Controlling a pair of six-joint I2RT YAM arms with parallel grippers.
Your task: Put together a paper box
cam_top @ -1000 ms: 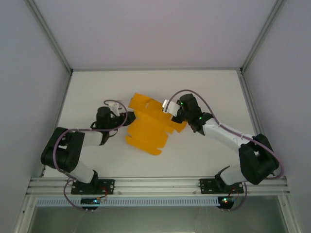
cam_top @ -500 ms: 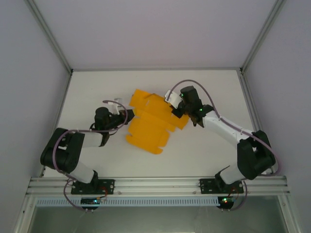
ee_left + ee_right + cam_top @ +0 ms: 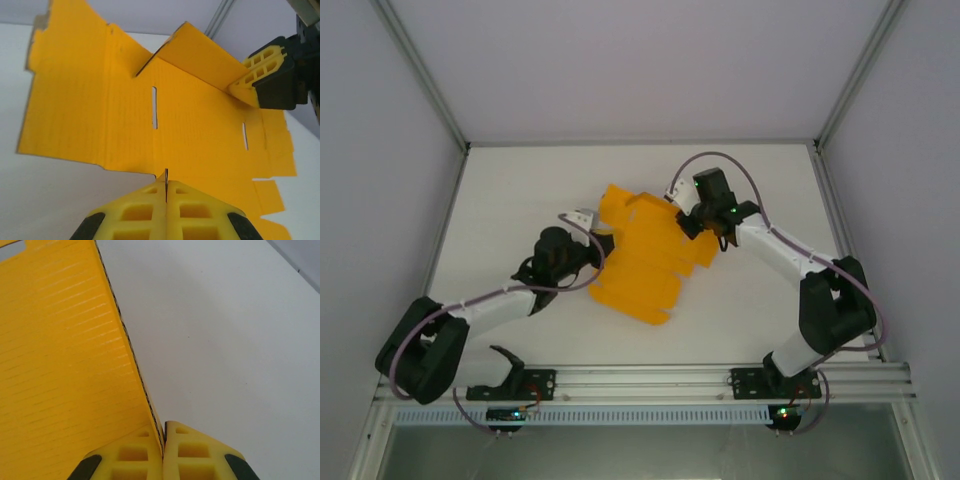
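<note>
- Top external view, nearest me: an aluminium rail (image 3: 640, 380) runs along the near edge of the white worktop (image 3: 510, 190) and carries both arm bases.
- From the base at lower left, the left arm reaches diagonally up and in. I see the left fingers (image 3: 596, 240) meeting the left edge of the paper box (image 3: 645, 255).
- On the left wrist camera, the left fingers (image 3: 170, 192) are pressed together, with the near edge of the thin card nipped in the seam between them.
- The paper box is an unfolded, orange-yellow die-cut sheet. It is around the middle of the worktop, between the two arms, and most of it is held up off the surface.
- Looking along the sheet (image 3: 125, 115) from the left wrist, I can pick out two narrow slots (image 3: 154, 106) cut through it and small tabs (image 3: 267, 192) along its right side.
- Further on, one flap (image 3: 200, 55) at the far right of the sheet is folded up from the rest.
- The right fingers (image 3: 246, 82) clamp that raised flap at its right end.
- The right wrist camera agrees. The right fingers (image 3: 169, 437) are closed on the card's edge, with ribbed card (image 3: 65, 340) rising to the left and bare worktop to the right.
- From above, the right fingers (image 3: 687, 222) sit at the sheet's far right corner, and their arm bends back to the base at lower right.
</note>
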